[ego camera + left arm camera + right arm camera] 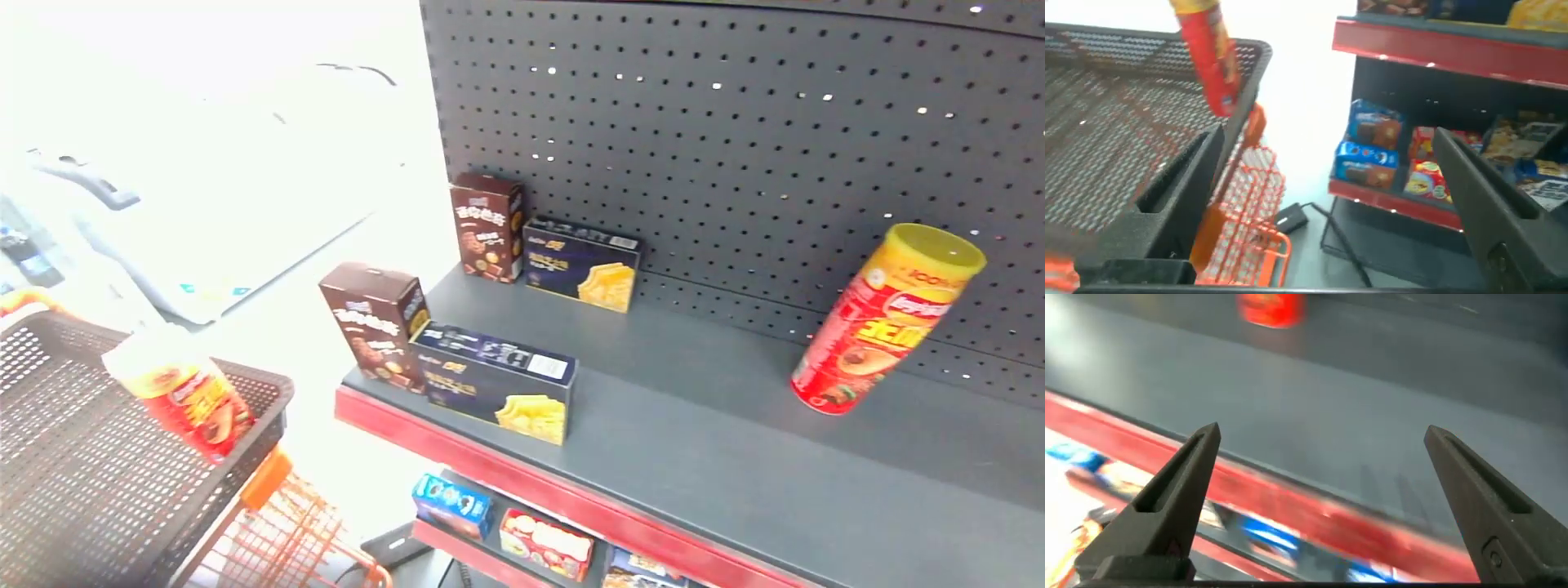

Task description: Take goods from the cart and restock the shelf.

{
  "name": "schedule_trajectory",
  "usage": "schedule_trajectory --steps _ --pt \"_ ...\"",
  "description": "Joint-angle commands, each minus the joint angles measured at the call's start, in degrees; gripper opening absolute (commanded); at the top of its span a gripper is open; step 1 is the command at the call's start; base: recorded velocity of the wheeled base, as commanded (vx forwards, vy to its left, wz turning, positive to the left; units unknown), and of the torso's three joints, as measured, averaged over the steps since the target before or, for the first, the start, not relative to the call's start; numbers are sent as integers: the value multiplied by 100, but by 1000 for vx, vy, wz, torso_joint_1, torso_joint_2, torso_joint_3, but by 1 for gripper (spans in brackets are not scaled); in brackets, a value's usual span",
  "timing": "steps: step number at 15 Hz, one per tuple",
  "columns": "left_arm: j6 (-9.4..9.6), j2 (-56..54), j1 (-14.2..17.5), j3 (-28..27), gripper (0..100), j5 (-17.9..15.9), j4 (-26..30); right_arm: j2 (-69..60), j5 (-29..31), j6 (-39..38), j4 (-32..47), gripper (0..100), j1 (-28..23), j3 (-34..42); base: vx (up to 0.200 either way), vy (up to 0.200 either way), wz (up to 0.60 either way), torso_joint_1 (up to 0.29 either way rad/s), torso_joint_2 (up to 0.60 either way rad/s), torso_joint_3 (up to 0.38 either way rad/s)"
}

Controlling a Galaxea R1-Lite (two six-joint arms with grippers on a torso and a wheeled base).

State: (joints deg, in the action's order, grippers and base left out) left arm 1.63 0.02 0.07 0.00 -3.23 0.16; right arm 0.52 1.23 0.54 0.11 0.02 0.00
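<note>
The big grey shelf (694, 441) has the black cart basket (73, 490) on its left. Four boxes (490, 384) stand on the shelf's left part. One red can (886, 318) stands far right, by the back wall. A second red can (184, 396) leans in the basket's corner. The left gripper (1323, 212) is wide open beside the basket. The right gripper (1319, 437) is wide open above the shelf's front edge.
</note>
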Motion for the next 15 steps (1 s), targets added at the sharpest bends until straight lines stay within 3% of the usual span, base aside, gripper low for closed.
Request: schedule_trajectory --steps 1,8,9,11,12,13,15 --pt "-14 -2 1 0 100 7 2 9 9 -27 7 100 6 0 0 0 0 0 0 0" --pt "12 -2 -7 -9 100 -2 11 9 9 -27 7 100 6 0 0 0 0 0 0 0" --pt "21 -2 19 -202 100 121 37 9 9 -27 7 100 6 0 0 0 0 0 0 0" --pt "144 709 63 -1248 100 525 424 9 9 -27 -2 100 6 0 0 0 0 0 0 0" --pt "144 991 107 -1494 100 763 582 9 9 -27 -2 100 6 0 0 0 0 0 0 0" --pt "135 1571 45 -1723 100 956 766 9 9 -27 -2 100 6 0 0 0 0 0 0 0" --pt "118 2168 63 -1723 100 982 758 9 9 -27 -2 100 6 0 0 0 0 0 0 0"
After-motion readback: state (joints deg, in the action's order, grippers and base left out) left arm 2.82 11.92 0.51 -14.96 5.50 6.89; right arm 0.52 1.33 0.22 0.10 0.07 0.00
